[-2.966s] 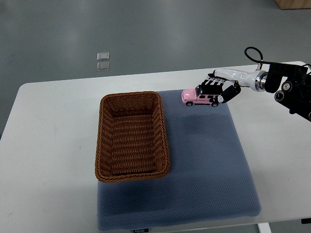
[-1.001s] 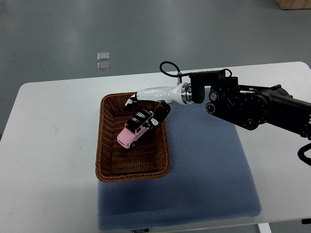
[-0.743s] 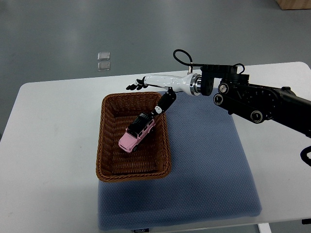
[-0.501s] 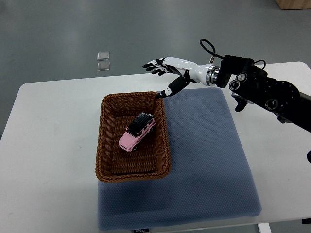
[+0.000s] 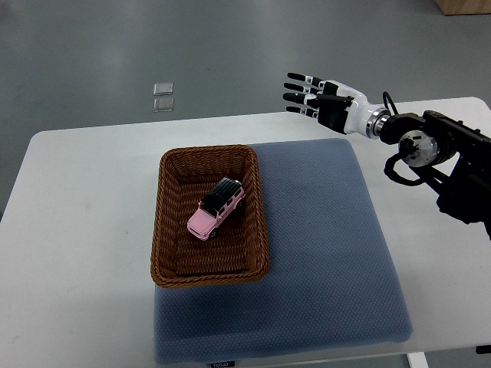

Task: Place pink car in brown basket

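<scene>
A brown basket [image 5: 165, 222] with raised walls blocks the blue mat's [image 5: 330, 253] left side; its right side lies open.

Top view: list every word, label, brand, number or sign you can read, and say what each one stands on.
No text can be read.
Blue mat: a small dark tag at its near edge bears marks too small and blurred to read.
Pink car, brown basket, right hand, white table: no print visible.
Two small clear squares on the floor: unmarked.
</scene>
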`<state>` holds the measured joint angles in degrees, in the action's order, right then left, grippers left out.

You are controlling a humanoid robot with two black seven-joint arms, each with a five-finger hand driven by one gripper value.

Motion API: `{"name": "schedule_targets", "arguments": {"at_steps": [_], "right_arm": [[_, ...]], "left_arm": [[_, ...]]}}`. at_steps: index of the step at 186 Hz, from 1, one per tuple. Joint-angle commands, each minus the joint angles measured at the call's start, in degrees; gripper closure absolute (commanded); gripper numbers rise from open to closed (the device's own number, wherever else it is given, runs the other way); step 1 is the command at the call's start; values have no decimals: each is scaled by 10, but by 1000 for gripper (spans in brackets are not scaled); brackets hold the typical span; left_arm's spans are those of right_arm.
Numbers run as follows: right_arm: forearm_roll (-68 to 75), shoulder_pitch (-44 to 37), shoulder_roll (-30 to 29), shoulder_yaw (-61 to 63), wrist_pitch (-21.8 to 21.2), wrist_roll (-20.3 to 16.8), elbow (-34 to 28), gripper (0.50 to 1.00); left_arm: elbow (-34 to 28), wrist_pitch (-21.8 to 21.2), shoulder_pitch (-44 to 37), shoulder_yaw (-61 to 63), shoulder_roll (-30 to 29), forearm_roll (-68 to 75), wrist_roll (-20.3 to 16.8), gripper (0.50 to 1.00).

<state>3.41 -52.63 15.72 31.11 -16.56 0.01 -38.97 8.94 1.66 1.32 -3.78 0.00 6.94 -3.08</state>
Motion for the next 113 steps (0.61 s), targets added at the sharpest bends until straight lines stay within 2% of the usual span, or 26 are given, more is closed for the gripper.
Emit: {"name": "schedule_targets", "arguments": {"at_steps": [1, 50, 113], "right_arm": [[70, 15, 4, 4, -1, -3, 15, 621], [73, 27, 5, 4, -18, 11, 34, 587], [48, 38, 6, 4, -20, 15, 41, 587]], "left_arm": [[-1, 0, 0, 0, 0, 0, 0, 500], [-1, 0, 0, 0, 0, 0, 0, 500], [-1, 0, 0, 0, 0, 0, 0, 500]]}}
